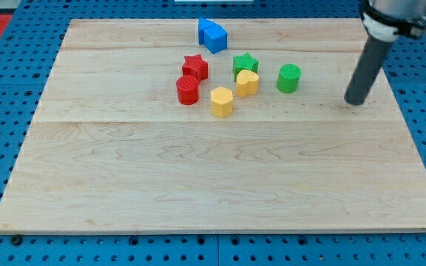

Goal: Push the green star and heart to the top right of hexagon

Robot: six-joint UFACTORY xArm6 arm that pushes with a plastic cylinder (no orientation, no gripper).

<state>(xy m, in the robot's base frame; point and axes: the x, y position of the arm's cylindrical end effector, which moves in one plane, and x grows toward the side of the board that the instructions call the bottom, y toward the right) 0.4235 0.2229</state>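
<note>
The green star (245, 63) sits at the view's upper middle of the wooden board (213, 177). The yellow heart (247, 83) lies just below it, touching it. The yellow hexagon (222, 101) lies to the lower left of the heart, close to it. My tip (356, 100) rests on the board at the view's right, well to the right of all the blocks, about level with the hexagon. It touches no block.
A green cylinder (288, 77) stands to the right of the heart, between the heart and my tip. A red star (194, 67) and a red cylinder (188, 90) lie left of the hexagon. A blue block (212, 34) lies near the board's top edge.
</note>
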